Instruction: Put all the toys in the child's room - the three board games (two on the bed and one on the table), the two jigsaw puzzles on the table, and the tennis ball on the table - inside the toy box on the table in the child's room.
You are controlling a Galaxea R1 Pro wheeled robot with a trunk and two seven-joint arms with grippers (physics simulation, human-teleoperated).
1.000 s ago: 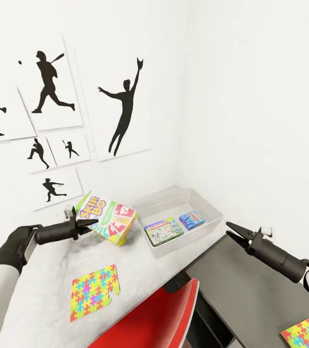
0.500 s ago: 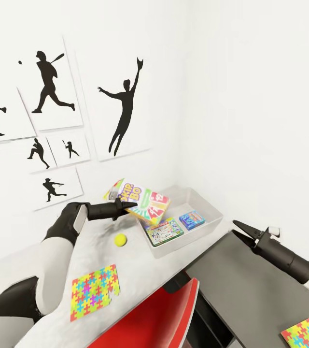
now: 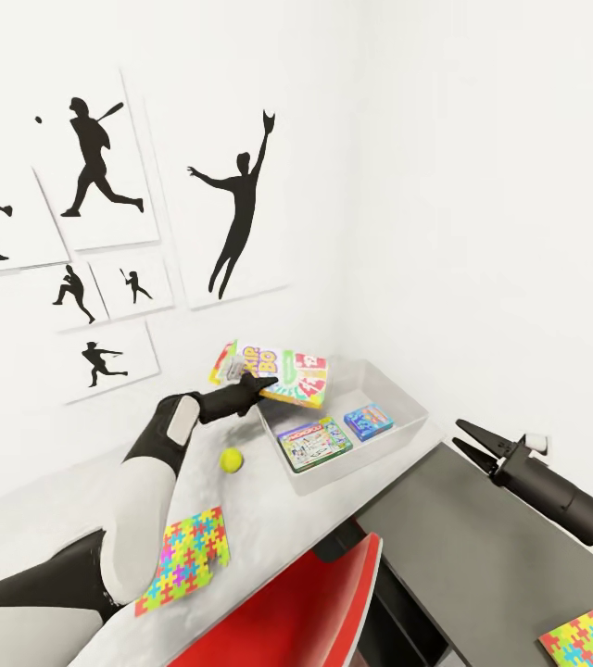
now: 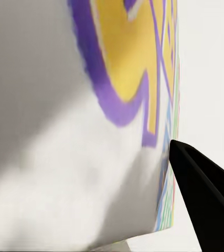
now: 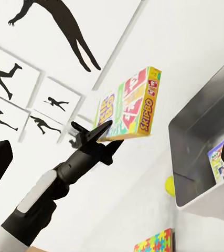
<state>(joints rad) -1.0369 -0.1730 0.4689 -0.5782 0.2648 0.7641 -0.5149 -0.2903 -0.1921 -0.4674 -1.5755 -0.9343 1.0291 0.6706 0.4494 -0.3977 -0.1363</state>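
My left gripper (image 3: 258,383) is shut on the Skip-Bo board game (image 3: 273,372), holding it tilted in the air over the toy box's left rear corner. The same box (image 4: 117,79) sits hard against one black finger (image 4: 206,199) in the left wrist view. The pale grey toy box (image 3: 408,396) on the table (image 3: 83,500) holds the Monopoly game (image 3: 314,442) and a small blue box (image 3: 368,421). A tennis ball (image 3: 232,459) lies left of the toy box. One jigsaw puzzle (image 3: 190,554) lies near the table's front edge. My right gripper (image 3: 468,441) is open, empty, over the dark cabinet.
A red chair (image 3: 306,602) stands under the table's front edge. A lower dark grey cabinet (image 3: 482,556) adjoins the table on the right. A second jigsaw square (image 3: 591,641) lies at the lower right. Silhouette pictures (image 3: 236,204) hang on the wall behind.
My left arm has carried the Skip-Bo box rightward from above the table to over the toy box's corner, uncovering the tennis ball. The right gripper has drifted slightly right.
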